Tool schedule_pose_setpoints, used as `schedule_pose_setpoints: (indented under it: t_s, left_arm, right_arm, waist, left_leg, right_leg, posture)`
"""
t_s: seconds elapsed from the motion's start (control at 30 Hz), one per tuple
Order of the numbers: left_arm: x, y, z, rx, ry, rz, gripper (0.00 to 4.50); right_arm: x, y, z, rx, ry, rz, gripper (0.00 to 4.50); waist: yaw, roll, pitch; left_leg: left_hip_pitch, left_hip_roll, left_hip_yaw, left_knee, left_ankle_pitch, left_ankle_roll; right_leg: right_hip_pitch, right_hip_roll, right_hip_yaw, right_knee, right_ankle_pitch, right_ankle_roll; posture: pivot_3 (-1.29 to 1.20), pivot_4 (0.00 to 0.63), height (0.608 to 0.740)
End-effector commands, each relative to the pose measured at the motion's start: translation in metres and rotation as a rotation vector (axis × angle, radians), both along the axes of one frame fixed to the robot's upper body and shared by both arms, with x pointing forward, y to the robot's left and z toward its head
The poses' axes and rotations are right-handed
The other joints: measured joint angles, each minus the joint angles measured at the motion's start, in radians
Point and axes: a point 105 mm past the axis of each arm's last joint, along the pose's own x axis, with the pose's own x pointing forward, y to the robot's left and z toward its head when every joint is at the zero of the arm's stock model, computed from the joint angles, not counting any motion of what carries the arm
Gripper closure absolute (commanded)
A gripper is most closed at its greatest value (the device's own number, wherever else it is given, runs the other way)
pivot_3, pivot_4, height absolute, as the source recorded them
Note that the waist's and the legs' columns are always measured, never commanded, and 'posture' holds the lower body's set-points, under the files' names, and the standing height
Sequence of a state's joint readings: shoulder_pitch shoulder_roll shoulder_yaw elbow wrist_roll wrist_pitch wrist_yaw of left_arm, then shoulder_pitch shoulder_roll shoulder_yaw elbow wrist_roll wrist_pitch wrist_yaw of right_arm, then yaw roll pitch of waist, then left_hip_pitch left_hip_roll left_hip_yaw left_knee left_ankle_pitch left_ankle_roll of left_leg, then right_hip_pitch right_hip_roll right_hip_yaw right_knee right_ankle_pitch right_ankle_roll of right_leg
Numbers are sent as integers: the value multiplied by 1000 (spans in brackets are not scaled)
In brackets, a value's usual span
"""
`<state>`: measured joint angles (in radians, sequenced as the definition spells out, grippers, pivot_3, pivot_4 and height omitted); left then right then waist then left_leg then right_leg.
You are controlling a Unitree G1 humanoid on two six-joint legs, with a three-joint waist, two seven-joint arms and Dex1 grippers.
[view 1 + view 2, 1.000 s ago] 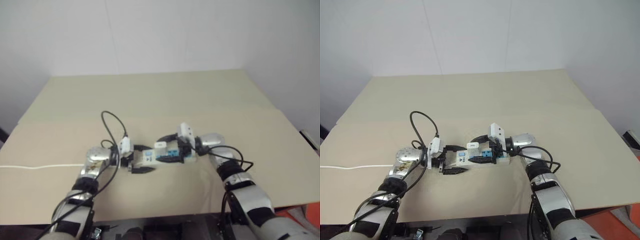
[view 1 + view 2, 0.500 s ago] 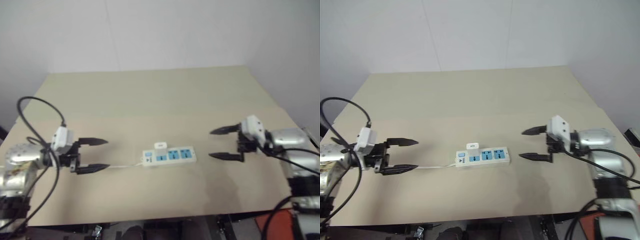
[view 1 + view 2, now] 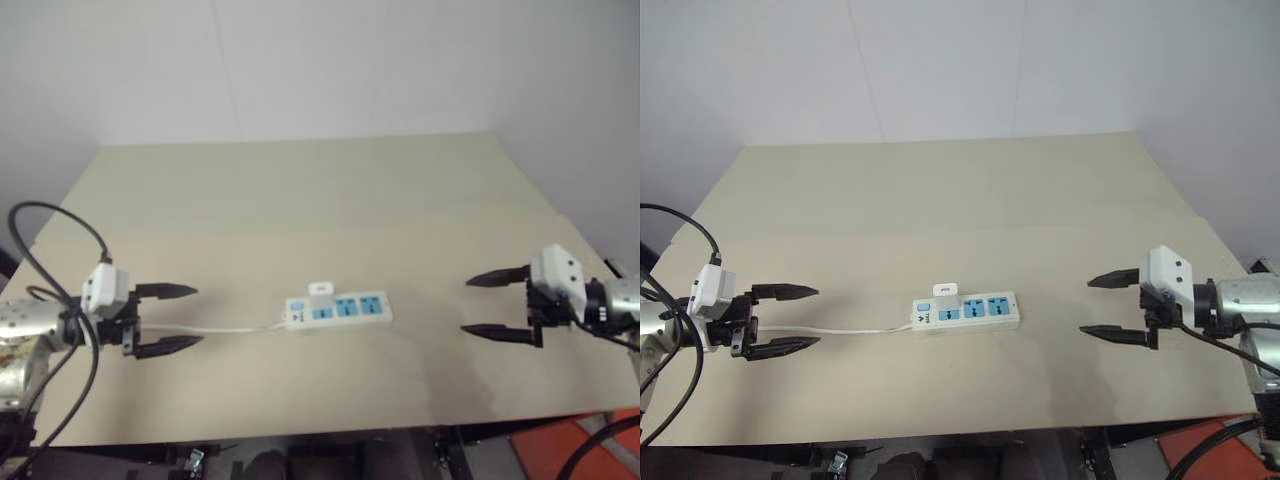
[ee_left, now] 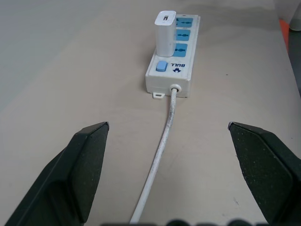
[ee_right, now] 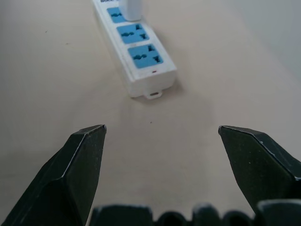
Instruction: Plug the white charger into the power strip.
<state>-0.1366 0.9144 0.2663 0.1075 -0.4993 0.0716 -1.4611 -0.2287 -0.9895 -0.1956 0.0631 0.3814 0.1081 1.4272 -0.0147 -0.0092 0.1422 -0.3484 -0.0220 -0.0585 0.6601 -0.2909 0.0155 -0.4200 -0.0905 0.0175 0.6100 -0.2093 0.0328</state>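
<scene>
— Beige table (image 3: 940, 190), and what's at its left edge?
— Left gripper (image 3: 780, 319), fingers spread wide and empty, hovering above the tabletop and pointing inward along the cord (image 3: 840, 332). I'd say it's parked there to leave the middle free.
— And the middle?
— Strip (image 3: 968, 311) lies flat near the front-centre, cord running off toward the left edge. Charger (image 3: 946, 292) stands upright in the socket nearest the switch, so from how it sits, the plugging looks done.
— Seated fully?
— Left wrist view shows it square on the socket face; I can't tell how deep the pins go.
— Right edge?
— Right gripper (image 3: 1110, 307), also spread and empty, well apart from the strip, aimed back at it.
</scene>
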Motion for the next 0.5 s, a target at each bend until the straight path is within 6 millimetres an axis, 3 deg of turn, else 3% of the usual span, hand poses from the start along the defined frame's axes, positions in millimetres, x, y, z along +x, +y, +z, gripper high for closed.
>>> schedule_pose_setpoints:
  t_s: [0.03,0.5]
  left_arm:
    - [0,-1,15,-3,-53,-3,49]
    - [27,-16,16,-60,-73,-45,49]
  right_arm:
    - [-5,-4,18,7,-52,-15,0]
    - [-12,-11,18,-31,-88,-43,0]
  waist:
    - [1,0,0]
    - [2,-1,1]
  left_leg:
    - [0,0,0,0,0,0]
    - [1,0,1,0,0,0]
  right_leg:
    - [0,0,0,0,0,0]
    - [1,0,0,0,0,0]
  posture:
    - [0,150,740]
    - [0,150,740]
